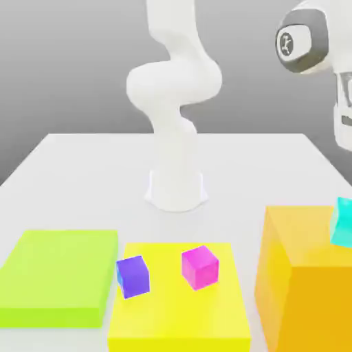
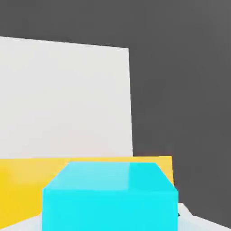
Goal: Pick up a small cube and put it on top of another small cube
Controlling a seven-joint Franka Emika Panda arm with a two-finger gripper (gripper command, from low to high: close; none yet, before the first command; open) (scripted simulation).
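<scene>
The small cyan cube (image 1: 342, 223) is seen over the big orange block (image 1: 308, 275), pinched in the closed gripper. Probably light, rigid, maybe slick, so flat opposite faces are best gripped.

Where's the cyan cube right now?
The cyan cube is at the far right edge of the exterior view, above the big orange block; in the hand view it sits close in front of the camera.

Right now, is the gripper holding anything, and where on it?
It seems shut on the small cyan cube, above the big orange block; which faces it grips cannot be told.
</scene>
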